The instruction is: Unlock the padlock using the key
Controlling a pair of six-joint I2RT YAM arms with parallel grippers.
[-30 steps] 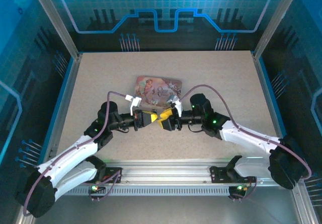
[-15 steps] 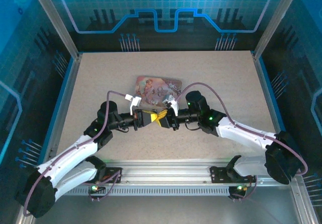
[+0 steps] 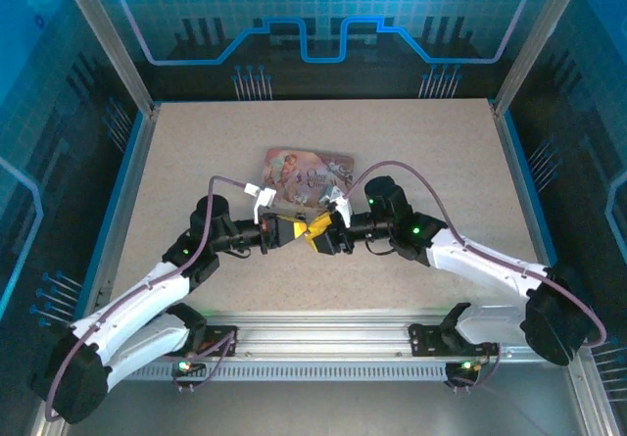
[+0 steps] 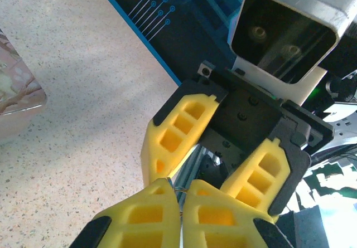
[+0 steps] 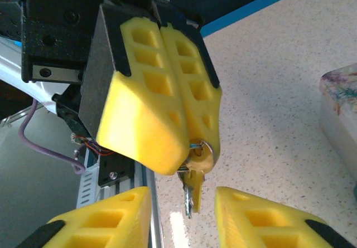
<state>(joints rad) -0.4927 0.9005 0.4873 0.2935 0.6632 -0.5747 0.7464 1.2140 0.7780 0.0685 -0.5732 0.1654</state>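
Observation:
The key point(image 5: 195, 164), small and brass-coloured with a ring at its head, hangs blade-down from my left gripper point(image 5: 192, 147), which is shut on its head. My right gripper point(image 5: 182, 203) is open, one finger on each side of the blade without touching it. From above, the left gripper point(image 3: 292, 230) and right gripper point(image 3: 317, 232) meet tip to tip above the table, just in front of the pink tin. In the left wrist view my left gripper point(image 4: 181, 186) is pressed shut on a thin wire ring, with the right arm's fingers point(image 4: 178, 125) spread wide opposite. The padlock is hidden.
The pink illustrated tin point(image 3: 306, 173) lies flat behind the grippers, its corner also in the wrist views: tin point(image 4: 14, 92), tin point(image 5: 340, 103). The speckled table point(image 3: 441, 162) has blue side rails, and an aluminium rail point(image 3: 323, 343) runs along the near edge.
The right arm pushed in toward the left gripper, then eased back slightly to the right. The left arm stayed still with the key.

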